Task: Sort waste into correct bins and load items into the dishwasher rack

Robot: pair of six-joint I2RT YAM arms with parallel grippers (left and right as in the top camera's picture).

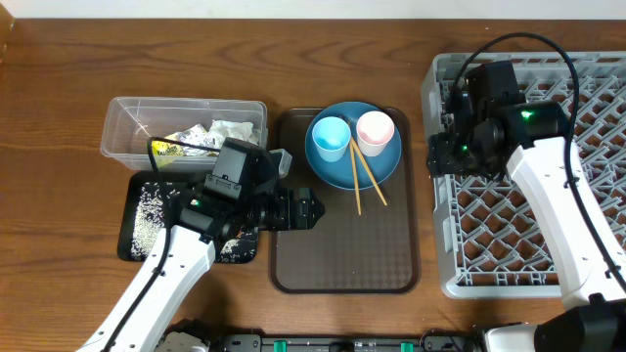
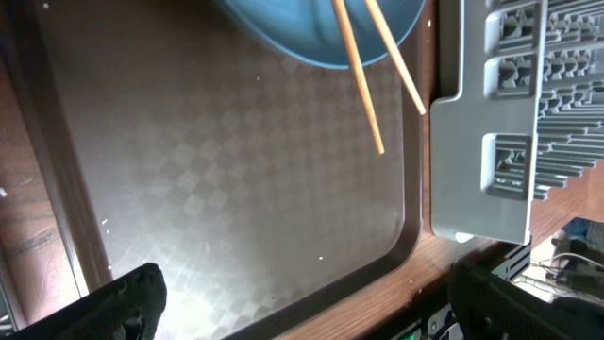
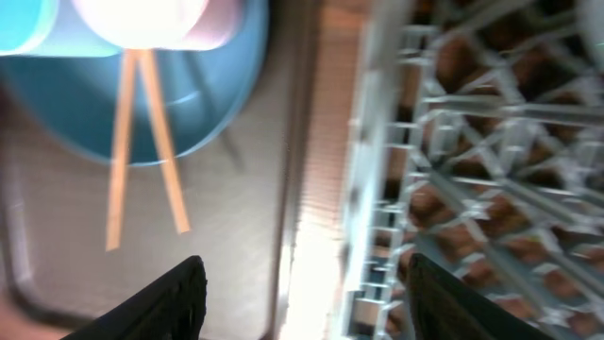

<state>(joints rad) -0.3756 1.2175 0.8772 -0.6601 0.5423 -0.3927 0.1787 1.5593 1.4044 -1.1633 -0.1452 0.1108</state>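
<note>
Nearest to you, the front half of the brown serving tray (image 1: 342,259) is bare, so there you have free room inside its raised rim. Over the tray's left part your left gripper (image 1: 308,210) hangs released, the jaws wide apart and nothing between them. Its wrist view shows you what the overhead does not show so clearly: the tray's right rim lies very near to the corner of the dishwasher rack (image 2: 481,132), with only a narrow strip of table between.

Just left of the serving tray lies the black tray (image 1: 137,220) with rice grains (image 1: 147,205) on it.

Further back on the serving tray stands the blue plate (image 1: 377,166), carrying the light blue cup (image 1: 330,137) and the pink cup (image 1: 375,128). The two chopsticks (image 1: 364,181) lie across the plate, their near ends past its front edge.

Right of the tray, your right gripper (image 3: 302,269) is above the rack's left wall, released and empty; its own view is blurred.

Farthest, back-left of the tray, the clear tub (image 1: 122,122) holds crumpled paper (image 1: 233,130) and the wrapper (image 1: 172,149).
</note>
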